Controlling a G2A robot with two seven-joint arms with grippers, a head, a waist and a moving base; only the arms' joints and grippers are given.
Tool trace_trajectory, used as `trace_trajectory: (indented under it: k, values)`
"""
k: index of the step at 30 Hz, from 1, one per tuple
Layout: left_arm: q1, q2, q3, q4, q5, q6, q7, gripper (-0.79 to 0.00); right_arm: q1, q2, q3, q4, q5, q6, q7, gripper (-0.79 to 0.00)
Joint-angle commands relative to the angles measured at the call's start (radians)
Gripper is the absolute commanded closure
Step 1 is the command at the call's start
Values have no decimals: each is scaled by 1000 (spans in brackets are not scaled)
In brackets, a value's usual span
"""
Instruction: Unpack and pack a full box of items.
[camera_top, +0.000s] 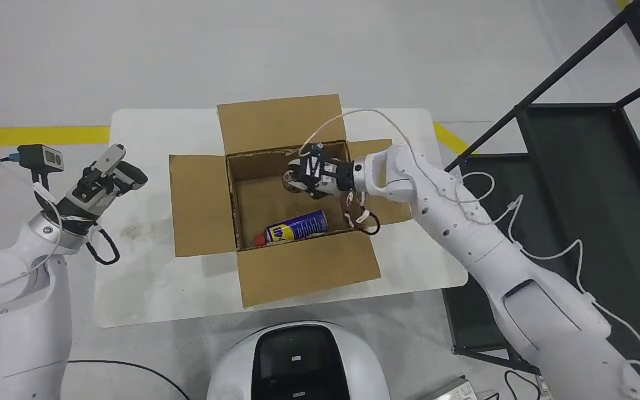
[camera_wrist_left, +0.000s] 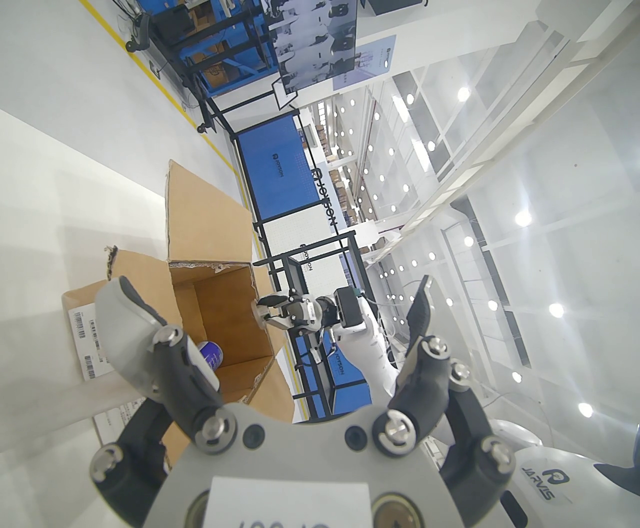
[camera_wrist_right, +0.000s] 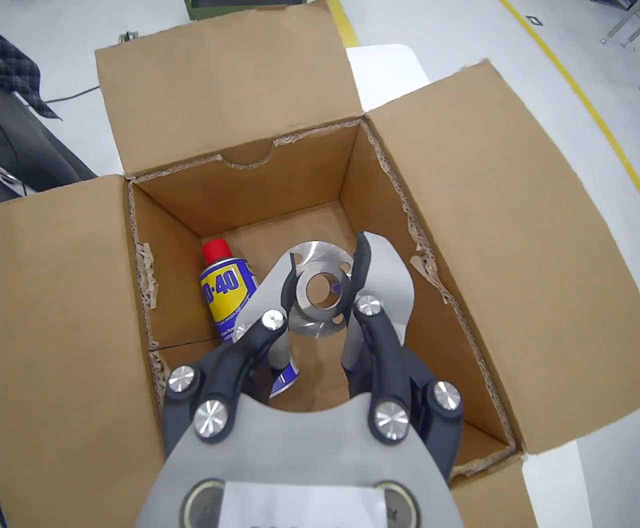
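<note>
Flange (camera_wrist_right: 312, 255) sits pinched in right claw (camera_wrist_right: 326, 248) over open box (camera_wrist_right: 240, 200); left claw (camera_wrist_left: 270, 289) spread.

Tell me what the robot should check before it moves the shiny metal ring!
1. Ring held firmly: ok. The right gripper is shut on the metal ring, one finger on each side of its raised middle.
2. Box open: ok. All four flaps of the box are folded outward.
3. Spray can out of the way: ok. The spray can lies on the box floor along one wall, apart from the ring.
4. Other arm clear: ok. The left gripper is open, holds nothing, and is near the table edge, away from the box.
5. Ring higher than the box rim: cannot tell.
</note>
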Motion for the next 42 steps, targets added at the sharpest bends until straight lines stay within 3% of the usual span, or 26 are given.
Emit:
trace_trajectory:
  k: [1, 9, 21, 22, 23, 24, 25, 36, 42]
  values:
    - [0, 0, 0, 0, 0, 0, 0, -785, 24, -16, -32, 22, -18, 3, -6, 0]
    - [0, 0, 0, 0, 0, 0, 0, -785, 109, -99, -164, 145, -49, 27, 25, 0]
    - [0, 0, 0, 0, 0, 0, 0, -785, 190, -213, -280, 369, -94, 12, -43, 0]
    - [0, 0, 0, 0, 0, 0, 0, -785, 195, -220, -285, 385, -96, 8, -50, -80]
    - [0, 0, 0, 0, 0, 0, 0, -785, 199, -228, -289, 399, -99, 5, -58, -317]
    - [0, 0, 0, 0, 0, 0, 0, -785, 202, -235, -293, 413, -99, 0, -65, -693]
    - [0, 0, 0, 0, 0, 0, 0, -785, 204, -242, -296, 427, -95, -9, -73, -785]
    - [0, 0, 0, 0, 0, 0, 0, -785, 247, -304, -310, 534, -98, -55, -164, -785]
    - [0, 0, 0, 0, 0, 0, 0, -785, 240, -279, -256, 526, -36, -173, -347, -785]
